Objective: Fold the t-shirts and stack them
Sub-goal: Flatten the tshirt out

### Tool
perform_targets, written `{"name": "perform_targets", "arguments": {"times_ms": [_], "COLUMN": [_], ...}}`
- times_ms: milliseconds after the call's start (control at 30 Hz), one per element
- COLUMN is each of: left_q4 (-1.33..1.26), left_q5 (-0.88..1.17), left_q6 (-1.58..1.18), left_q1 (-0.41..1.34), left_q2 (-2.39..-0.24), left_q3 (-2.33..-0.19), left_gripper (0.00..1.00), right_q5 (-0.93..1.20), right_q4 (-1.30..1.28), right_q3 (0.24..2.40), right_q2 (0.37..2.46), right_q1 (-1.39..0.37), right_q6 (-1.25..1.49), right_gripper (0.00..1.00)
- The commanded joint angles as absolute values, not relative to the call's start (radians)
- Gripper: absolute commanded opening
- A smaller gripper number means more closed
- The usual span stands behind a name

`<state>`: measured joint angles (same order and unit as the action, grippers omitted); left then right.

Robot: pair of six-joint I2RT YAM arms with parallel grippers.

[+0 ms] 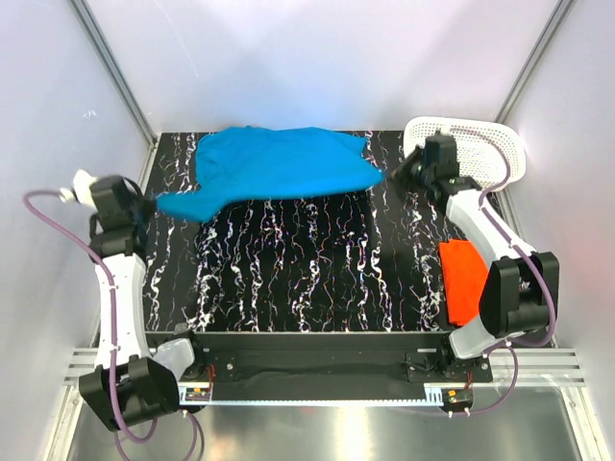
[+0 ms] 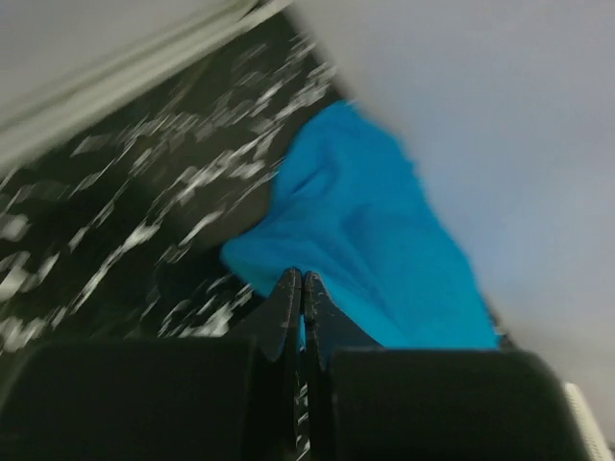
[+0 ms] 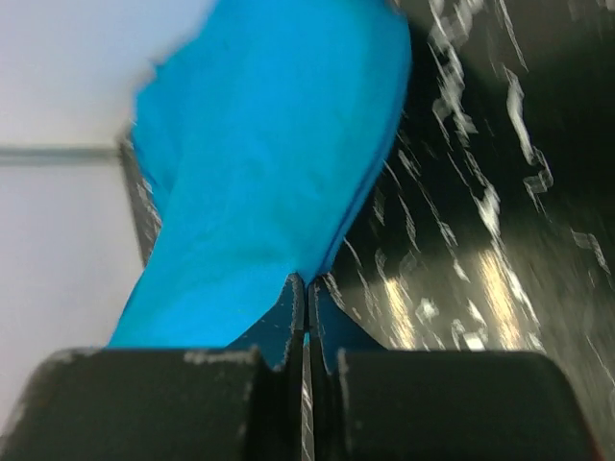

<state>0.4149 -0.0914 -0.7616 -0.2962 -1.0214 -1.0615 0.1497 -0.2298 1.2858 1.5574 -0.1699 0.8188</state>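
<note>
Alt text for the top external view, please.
The left claw and right claw grip opposite ends of the blue t-shirt, stretched across the table at the back. The orange-red t-shirt lies near right, partly hidden by the right arm; a white basket sits far right.

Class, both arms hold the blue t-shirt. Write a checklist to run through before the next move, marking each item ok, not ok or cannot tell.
1. Left hand shut on the bright blue cloth t-shirt: ok.
2. Right hand shut on the same shirt's other end: ok.
3. Shirt spread evenly between the hands: not ok, it narrows to a bunched tail at the left.
4. Bare black marbled table in front of the shirt for laying it down: ok.
5. Folded orange-red cloth t-shirt apart from the blue one: ok.
6. White perforated plastic basket free of the right arm: cannot tell.
</note>
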Motion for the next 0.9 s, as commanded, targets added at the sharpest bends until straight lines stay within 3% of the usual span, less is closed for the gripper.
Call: {"name": "perform_targets", "arguments": {"times_ms": [0,200,433,700,867], "left_q4": [0.602,0.632,0.678,0.592,0.418], "left_q5": [-0.241,-0.071,-0.038,0.204,0.401], "left_q6": [-0.867,-0.841,-0.868,-0.693,-0.722], "left_q1": [-0.336,-0.486,-0.489,-0.488,-0.482], "left_q2": [-1.012,-0.985,-0.977,-0.999,-1.067], "left_q3": [-0.942,-0.747,-0.696,-0.793,-0.882], "left_gripper": [0.0,0.0,0.0,0.0,0.0], "right_q5": [0.241,0.299,0.301,0.258,0.221], "right_q4": [-0.248,-0.305,-0.376,-0.416,-0.43], "right_q3": [1.174,0.944,0.825,0.85,1.012], "right_q2": [1.491,1.436,1.39,1.405,1.485], "right_q1": [-0.167,-0.167,-0.167,-0.167,-0.167], "right_q6": [0.861,0.815,0.743,0.672,0.634], "right_gripper": [0.0,0.0,0.0,0.01,0.02]}}
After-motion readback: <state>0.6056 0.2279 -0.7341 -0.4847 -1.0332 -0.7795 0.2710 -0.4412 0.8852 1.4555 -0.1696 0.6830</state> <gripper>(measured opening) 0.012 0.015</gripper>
